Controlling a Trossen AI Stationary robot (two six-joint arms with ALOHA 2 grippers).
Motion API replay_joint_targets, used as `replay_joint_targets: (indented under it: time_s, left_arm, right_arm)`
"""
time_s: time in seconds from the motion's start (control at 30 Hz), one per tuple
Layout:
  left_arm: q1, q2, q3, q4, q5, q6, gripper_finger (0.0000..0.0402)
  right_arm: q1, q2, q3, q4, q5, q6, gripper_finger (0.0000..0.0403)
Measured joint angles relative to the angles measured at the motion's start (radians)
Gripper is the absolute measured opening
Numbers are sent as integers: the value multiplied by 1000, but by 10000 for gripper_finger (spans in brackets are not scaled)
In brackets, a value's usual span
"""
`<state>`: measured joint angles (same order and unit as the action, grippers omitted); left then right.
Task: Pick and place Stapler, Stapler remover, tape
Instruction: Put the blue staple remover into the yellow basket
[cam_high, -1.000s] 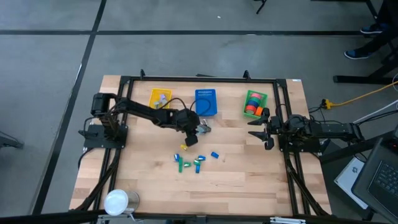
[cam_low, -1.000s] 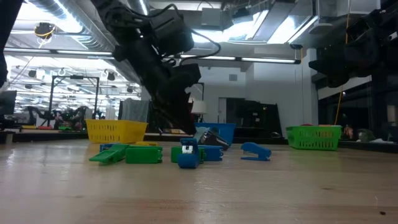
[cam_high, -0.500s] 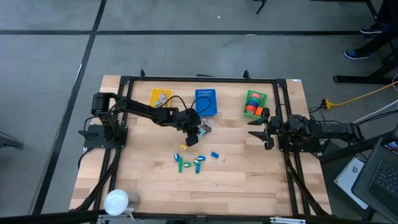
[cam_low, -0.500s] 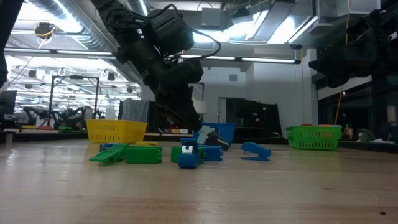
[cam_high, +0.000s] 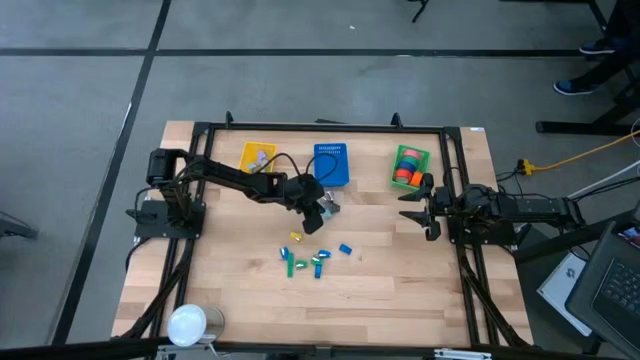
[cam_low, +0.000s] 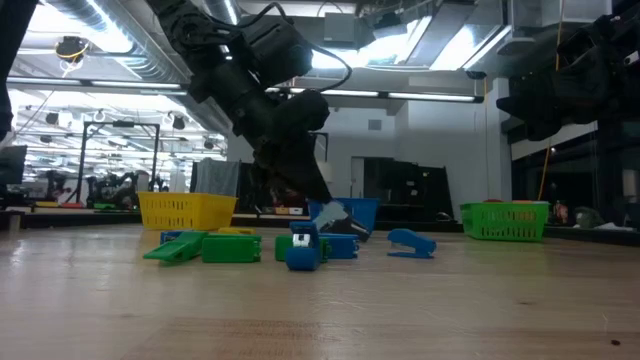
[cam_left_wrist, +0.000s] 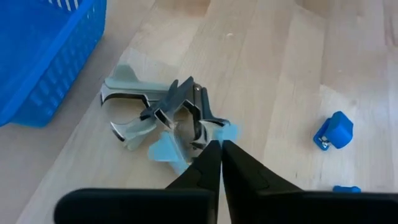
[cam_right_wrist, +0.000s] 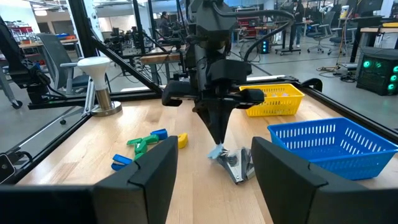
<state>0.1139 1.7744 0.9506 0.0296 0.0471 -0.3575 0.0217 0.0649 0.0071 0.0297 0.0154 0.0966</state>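
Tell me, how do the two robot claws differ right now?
The left gripper has its fingers pinched shut, tips down at a light blue staple remover beside the blue basket; the right gripper stands open and holds nothing. The left gripper reaches to mid-table, while the right gripper hangs back at the right side, near the green basket. Both are dark and two-fingered.

A robotics lab is indicated: workbenches (cam_right_wrist: 292, 46), office chairs (cam_right_wrist: 59, 65) and monitors (cam_right_wrist: 373, 65) are seen beyond the wooden counter (cam_right_wrist: 81, 149), under exposed ceiling ducts (cam_low: 110, 40).
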Motion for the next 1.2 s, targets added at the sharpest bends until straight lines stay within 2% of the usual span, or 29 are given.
replay_joint_targets:
  time_s: [0.47,0.77,0.93,1.2]
  left_arm:
    - [-17,-6,2,-31,-51,4,4]
    - [-6,-107,-1,-203,-148,12,3]
    - [0,-197,-1,-295,-231,12,3]
    - [7,-374,-1,-493,-438,-14,3]
  right_arm:
    - [0,0,0,0,0,0,211]
    - [0,0,0,0,0,0,211]
    - [0,0,0,0,0,0,210]
    - [0,0,0,0,0,0,210]
